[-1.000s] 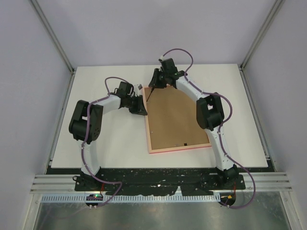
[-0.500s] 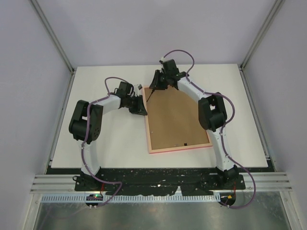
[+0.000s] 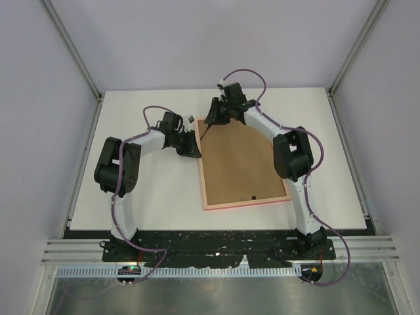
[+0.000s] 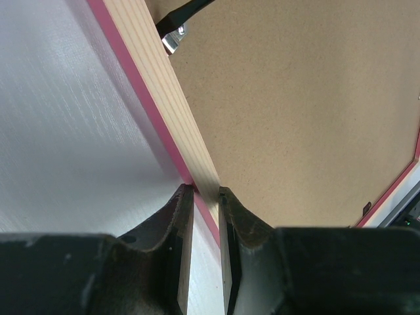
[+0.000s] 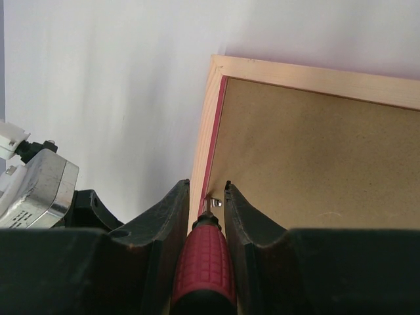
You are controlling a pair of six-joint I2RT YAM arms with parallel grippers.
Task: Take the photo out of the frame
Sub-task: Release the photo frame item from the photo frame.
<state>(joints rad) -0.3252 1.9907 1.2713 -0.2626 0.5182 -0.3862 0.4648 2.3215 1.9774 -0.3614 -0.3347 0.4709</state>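
Observation:
The pink frame (image 3: 246, 203) lies face down on the table, its brown backing board (image 3: 239, 161) facing up. The photo is hidden under that board. My left gripper (image 3: 195, 147) is shut on the frame's left rail (image 4: 164, 98), one finger on each side of it (image 4: 205, 190). My right gripper (image 3: 211, 118) hangs over the far left corner, shut on a red-handled screwdriver (image 5: 205, 262). The screwdriver's tip touches a small metal clip (image 5: 213, 202) at the inner edge of the left rail (image 5: 200, 157). That clip (image 4: 172, 41) and the dark shaft (image 4: 187, 10) also show in the left wrist view.
The white table (image 3: 144, 190) ends at a black strip along the near side. Grey walls and metal posts (image 3: 72, 52) enclose the back and sides. A small black tab (image 3: 252, 197) sits on the backing board near the frame's near edge. The left arm's silver wrist part (image 5: 36, 187) lies close beside my right gripper.
The right arm's elbow has swung slightly to the right while its gripper stays at the frame's far left corner. The left arm and the frame have not moved.

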